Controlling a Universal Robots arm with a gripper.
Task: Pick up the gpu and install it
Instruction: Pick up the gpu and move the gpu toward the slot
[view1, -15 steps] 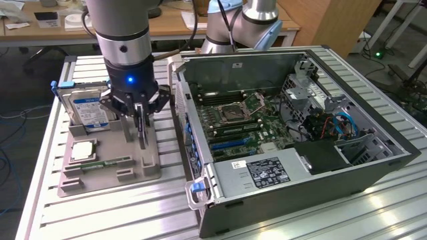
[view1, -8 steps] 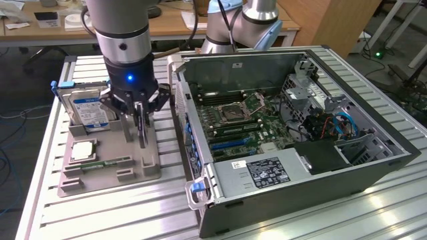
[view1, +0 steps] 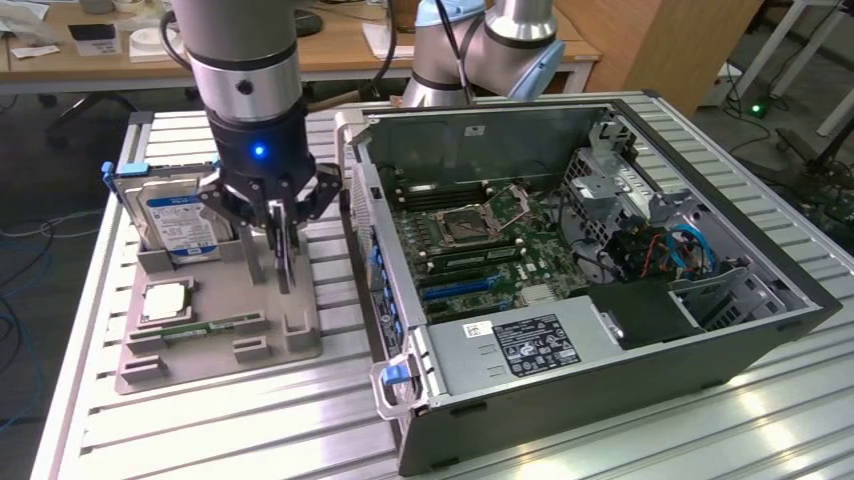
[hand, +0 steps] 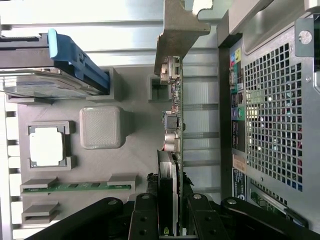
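Observation:
The gpu (view1: 283, 262) hangs on edge, a thin dark card over the grey holder tray (view1: 254, 300) at the exterior view's left. My gripper (view1: 276, 215) reaches down from above and is shut on its upper edge. In the wrist view the gpu (hand: 172, 115) runs away from my gripper (hand: 170, 220), with a black finger (hand: 145, 217) pressed on each side and its silvery end bracket (hand: 175, 30) at the far end. The card's lower edge is clear of the tray's slot; it is no longer seated there.
The open computer case (view1: 561, 260) lies beside the tray, motherboard (view1: 481, 240) facing up, its perforated rear panel (hand: 270, 110) close to the card. On the tray sit a hard drive (view1: 180, 220) with a blue label, a CPU (view1: 167, 300) and a green memory stick (view1: 214, 327).

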